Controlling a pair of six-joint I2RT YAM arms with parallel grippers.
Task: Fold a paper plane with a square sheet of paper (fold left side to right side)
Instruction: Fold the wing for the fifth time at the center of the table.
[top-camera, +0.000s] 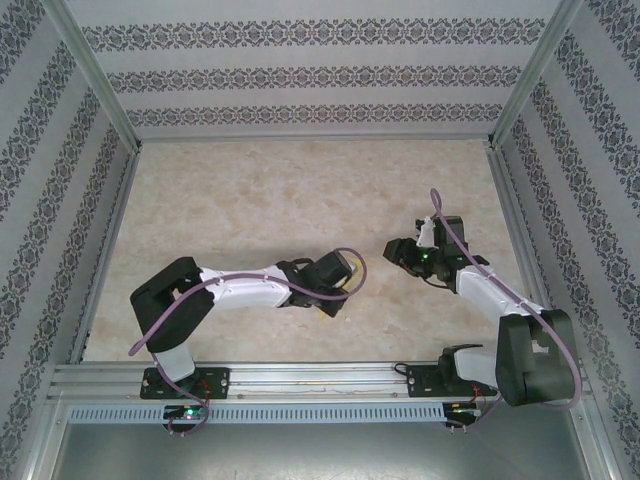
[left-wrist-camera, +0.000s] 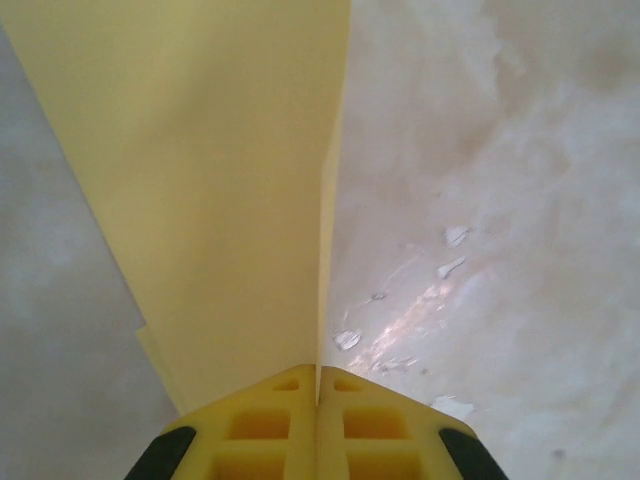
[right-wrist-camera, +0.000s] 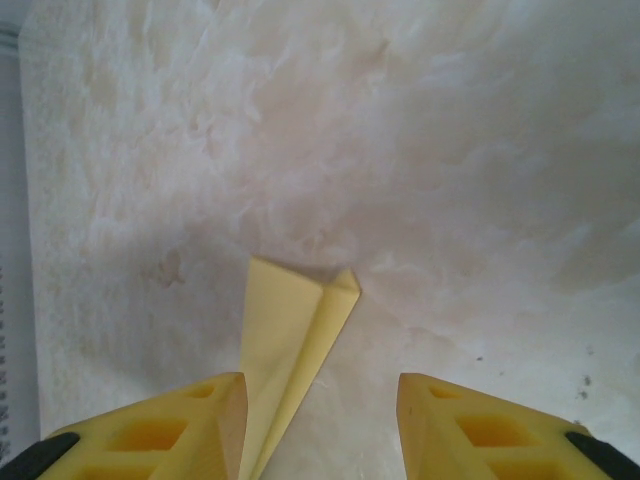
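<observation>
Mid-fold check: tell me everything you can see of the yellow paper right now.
The yellow paper is thin, plain and matte, folded into a narrow layered shape with a crease. The left gripper is shut on one end; from its fingers the sheet widens out above the pale marbled table. In the right wrist view a slim flapped part lies beyond the open right gripper fingers; there is no contact there.
</observation>
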